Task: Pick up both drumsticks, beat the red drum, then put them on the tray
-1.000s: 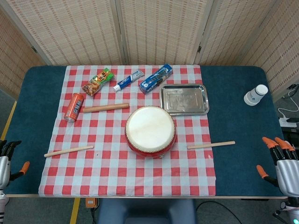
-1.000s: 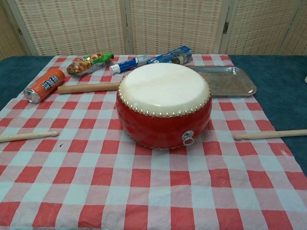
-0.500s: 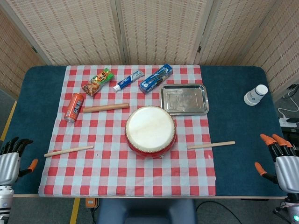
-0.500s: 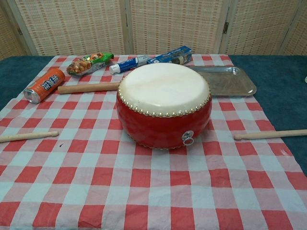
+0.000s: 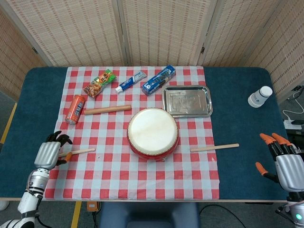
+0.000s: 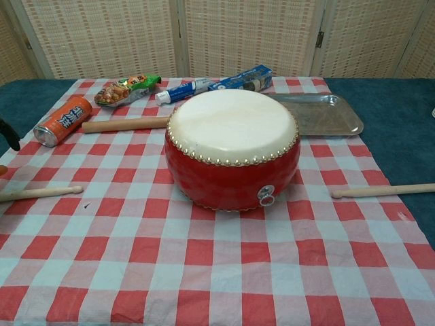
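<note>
The red drum (image 5: 153,133) with its pale skin stands mid-table on the checked cloth; the chest view shows the drum (image 6: 231,146) close up. One drumstick (image 5: 78,152) lies left of it, another drumstick (image 5: 214,147) right of it. My left hand (image 5: 50,153) hovers over the left stick's outer end, fingers spread, holding nothing; only a dark finger and an orange fingertip (image 6: 8,134) show in the chest view, above that drumstick (image 6: 37,193). My right hand (image 5: 284,161) is open at the table's right edge, far from the right drumstick (image 6: 384,191). The steel tray (image 5: 186,100) sits behind the drum, bare.
A thicker wooden rod (image 5: 107,109), an orange can (image 5: 75,109), a snack packet (image 5: 100,83), a toothpaste tube (image 5: 130,81) and a blue box (image 5: 159,80) lie behind and left of the drum. A white bottle (image 5: 260,96) stands far right.
My left hand has come in from the table's left edge to above the left drumstick's end. The right hand has barely moved. Both sticks lie as before.
</note>
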{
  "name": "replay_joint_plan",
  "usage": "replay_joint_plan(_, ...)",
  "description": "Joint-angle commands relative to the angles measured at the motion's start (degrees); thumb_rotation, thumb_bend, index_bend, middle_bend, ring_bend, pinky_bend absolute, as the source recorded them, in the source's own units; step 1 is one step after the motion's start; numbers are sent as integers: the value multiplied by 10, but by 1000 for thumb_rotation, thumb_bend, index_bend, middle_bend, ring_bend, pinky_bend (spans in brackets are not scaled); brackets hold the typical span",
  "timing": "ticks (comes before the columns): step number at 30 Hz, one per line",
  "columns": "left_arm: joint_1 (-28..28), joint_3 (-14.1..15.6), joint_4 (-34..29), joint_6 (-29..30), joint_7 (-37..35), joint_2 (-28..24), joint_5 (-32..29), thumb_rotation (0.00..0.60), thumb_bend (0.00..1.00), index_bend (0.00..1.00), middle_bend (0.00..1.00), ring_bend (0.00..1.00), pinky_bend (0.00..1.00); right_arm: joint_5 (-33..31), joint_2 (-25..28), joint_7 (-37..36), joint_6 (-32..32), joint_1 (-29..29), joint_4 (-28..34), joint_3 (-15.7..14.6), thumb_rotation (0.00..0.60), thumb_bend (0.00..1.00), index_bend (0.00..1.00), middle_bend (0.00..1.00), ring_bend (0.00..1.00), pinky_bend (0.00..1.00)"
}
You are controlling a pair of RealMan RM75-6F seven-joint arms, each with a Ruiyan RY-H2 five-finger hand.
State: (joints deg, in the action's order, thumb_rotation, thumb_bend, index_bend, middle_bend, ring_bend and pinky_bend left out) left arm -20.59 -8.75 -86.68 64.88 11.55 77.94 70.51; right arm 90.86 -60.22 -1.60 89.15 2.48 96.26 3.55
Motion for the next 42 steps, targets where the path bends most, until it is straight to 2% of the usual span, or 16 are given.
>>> replay_joint_plan(1, -23, -6, 27, -30, 35, 36, -40, 600, 360, 386, 169, 0, 90, -3, 1, -7, -1, -1, 0, -1, 600, 189, 136, 179, 22, 163)
replay_joint_plan(5, -28, -6, 41, -34, 54, 57, -66, 600, 347, 370, 164, 0, 81, -9, 3, -22, -1, -4, -3, -2, 600, 189, 136, 179, 22, 163)
replay_joint_plan(10, -31, -5, 65, -32, 69, 83, -91, 600, 315, 400, 142, 0, 69, -8, 5, -34, -4, -3, -6, -3, 600, 189, 136, 179, 22, 163)
replay_joint_plan(17, -30, -4, 94, -19, 65, 112, -98, 600, 315, 460, 93, 0, 2, -12, 6, -44, -10, -1, -7, -4, 600, 189, 136, 179, 19, 163)
replay_joint_plan(23, -36, -3, 111, -26, 67, 122, -99, 600, 316, 470, 68, 0, 0, -14, 10, -49, -11, -2, -2, -5, 600, 189, 142, 179, 13, 162)
replay_joint_plan(29, -45, -5, 119, -48, 72, 124, -115, 600, 346, 464, 63, 0, 0, -17, 12, -54, -14, -2, -1, -5, 600, 189, 146, 179, 12, 162)
replay_joint_plan(36, -52, -4, 119, -65, 79, 120, -132, 600, 429, 473, 62, 0, 0, -20, 11, -60, -15, -2, -2, -5, 600, 189, 148, 179, 12, 162)
replay_joint_plan(42, -42, -9, 110, -49, 42, 119, -122, 600, 448, 544, 109, 0, 0, -17, 13, -67, -10, -3, -2, -4, 600, 189, 148, 179, 12, 162)
